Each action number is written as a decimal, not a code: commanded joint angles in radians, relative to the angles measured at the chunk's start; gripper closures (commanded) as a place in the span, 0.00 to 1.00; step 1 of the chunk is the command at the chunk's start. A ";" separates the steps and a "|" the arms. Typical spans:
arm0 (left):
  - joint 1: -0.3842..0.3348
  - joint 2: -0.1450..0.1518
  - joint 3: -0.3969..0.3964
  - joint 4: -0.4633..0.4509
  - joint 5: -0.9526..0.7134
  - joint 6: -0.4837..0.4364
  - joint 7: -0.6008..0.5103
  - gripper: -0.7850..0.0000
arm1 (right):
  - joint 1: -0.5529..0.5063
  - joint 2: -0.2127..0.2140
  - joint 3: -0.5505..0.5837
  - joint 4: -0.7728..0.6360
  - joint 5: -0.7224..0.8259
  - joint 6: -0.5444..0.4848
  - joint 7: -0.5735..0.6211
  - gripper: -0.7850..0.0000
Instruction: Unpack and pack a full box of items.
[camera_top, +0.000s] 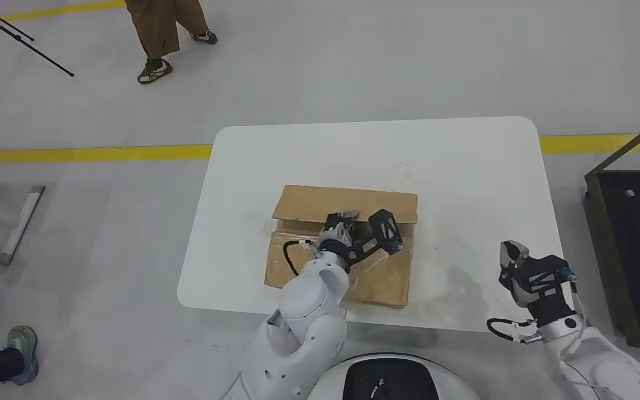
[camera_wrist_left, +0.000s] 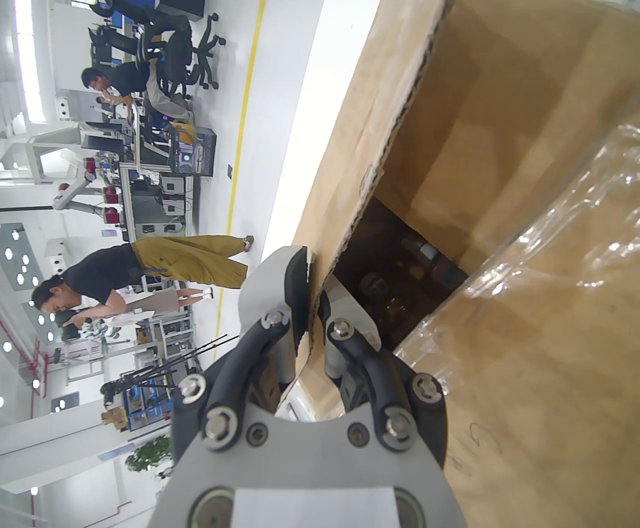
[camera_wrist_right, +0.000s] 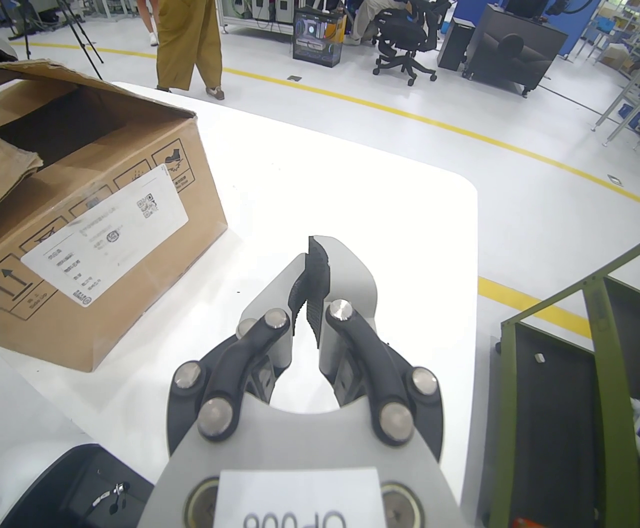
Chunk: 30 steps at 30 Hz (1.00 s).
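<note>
While the flap (camera_wrist_left: 350, 150) of the box (camera_wrist_right: 100, 225) is pinched at its edge between the fingers (camera_wrist_left: 297, 290) of the left gripper (camera_wrist_left: 312, 295), the right gripper (camera_wrist_right: 312, 285) is closed and empty over the table (camera_wrist_right: 350, 175), apart from the box.

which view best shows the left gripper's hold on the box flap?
Left wrist view: close up, the left gripper pinches the flap at its edge between its fingers. Top view has the gripper over the box, the contact too small to judge. Right wrist view gives the box's labelled side and a raised flap.

Left tool (camera_top: 342, 219) at the box (camera_top: 300, 205), right tool (camera_top: 514, 251) well apart.
</note>
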 joint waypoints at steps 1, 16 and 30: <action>0.000 -0.006 0.008 -0.016 -0.021 -0.002 -0.013 1.00 | -0.001 0.000 0.003 -0.001 0.003 0.001 -0.002 1.00; -0.138 -0.053 0.057 0.040 -0.030 0.008 -0.021 0.00 | -0.020 -0.002 0.041 -0.013 0.034 -0.004 -0.011 1.00; -0.441 -0.126 0.104 0.449 -0.033 0.059 0.075 0.00 | -0.043 -0.005 0.077 -0.015 0.055 0.003 -0.019 1.00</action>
